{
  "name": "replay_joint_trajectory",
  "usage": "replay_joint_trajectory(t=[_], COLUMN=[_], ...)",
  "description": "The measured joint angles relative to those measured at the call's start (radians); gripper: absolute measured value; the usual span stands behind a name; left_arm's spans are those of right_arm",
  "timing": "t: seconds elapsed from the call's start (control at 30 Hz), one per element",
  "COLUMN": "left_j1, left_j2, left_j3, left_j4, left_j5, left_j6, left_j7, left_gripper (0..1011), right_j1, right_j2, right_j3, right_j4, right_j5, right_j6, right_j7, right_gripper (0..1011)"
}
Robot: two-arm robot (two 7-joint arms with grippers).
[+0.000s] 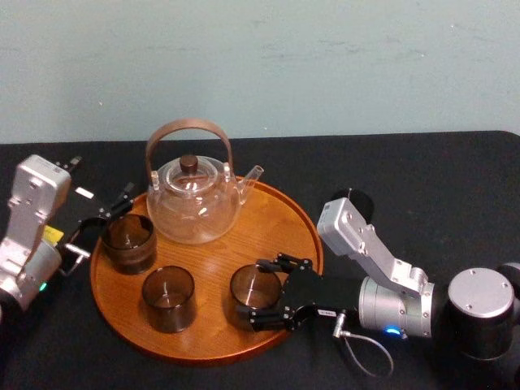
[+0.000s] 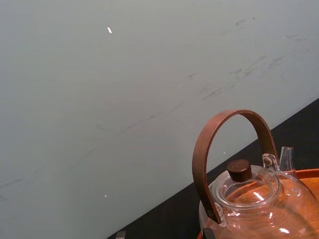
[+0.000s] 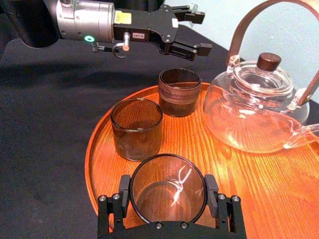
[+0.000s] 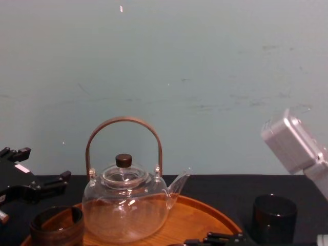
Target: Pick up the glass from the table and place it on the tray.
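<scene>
Head view shows the glass (image 1: 255,286) standing upright on the tray (image 1: 302,230), at the tray's near right edge. The right gripper (image 1: 253,292) reaches in from the right and grasps it, its jaws closed against the glass on opposite sides. In the right wrist view the fingers (image 3: 124,188) press at the rim's flanks, and the base rests on the wood.

Just to its left on the tray stands a second smoky glass (image 1: 168,298), apart from the first. Farther left is a ribbed cup (image 1: 127,241), near the rim. A clear teapot (image 1: 193,199) with an arched handle occupies the back of the tray.

The left gripper (image 3: 198,31) hangs beside the ribbed cup, its jaws spread and holding nothing.

On the black table (image 1: 439,179), right of the tray, sits another dark cup (image 4: 274,218).
</scene>
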Motion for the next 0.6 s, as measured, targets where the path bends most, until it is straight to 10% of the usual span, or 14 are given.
replay_joint_trajectory(t=[0.6], left_j1=[0.0], left_j2=[0.0], left_j3=[0.0], left_j4=[0.0], left_j5=[0.0], left_j6=[0.0], left_j7=[0.0], left_gripper=[1001], right_j1=[0.01], right_j2=[-0.014], right_j3=[-0.009], right_j4=[0.025], right_j5=[-0.006], right_j6=[0.006], right_j7=[-0.005], right_gripper=[906])
